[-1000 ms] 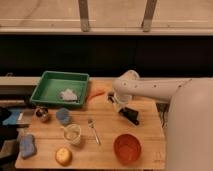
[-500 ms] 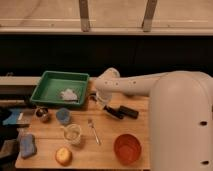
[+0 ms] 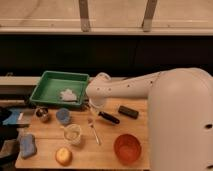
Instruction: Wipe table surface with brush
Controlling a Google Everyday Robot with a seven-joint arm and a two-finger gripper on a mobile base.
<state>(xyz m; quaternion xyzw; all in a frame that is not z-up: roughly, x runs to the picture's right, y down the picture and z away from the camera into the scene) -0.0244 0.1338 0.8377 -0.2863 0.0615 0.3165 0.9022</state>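
Progress: I judge the wiping not yet begun. The brush (image 3: 128, 111) lies flat on the surface (image 3: 47, 131), right of centre, and nothing shows it in my grasp. My tool (image 3: 105, 116) sits low at the end of my arm, just left of the brush and apart from it. It shows only as a slim dark piece under the wrist, but it is shut, though I cannot tell whether it has hold of anything thin. Left to do, as I read it: take up the brush, then sweep the bare wood.

Obstructions:
- The fork (image 3: 94, 130) lies just in front of the tool.
- A clear cup (image 3: 72, 134) and a blue cup (image 3: 63, 116) stand to its left.
- The orange bowl (image 3: 127, 147) stands near the front edge, in front of the brush.
- The green tray (image 3: 65, 73) takes the back left corner.
- A blue sponge (image 3: 27, 146) sits at the left edge.

Open room: a bare strip runs between brush and bowl, and another between sponge and clear cup. My own arm hides the right edge.
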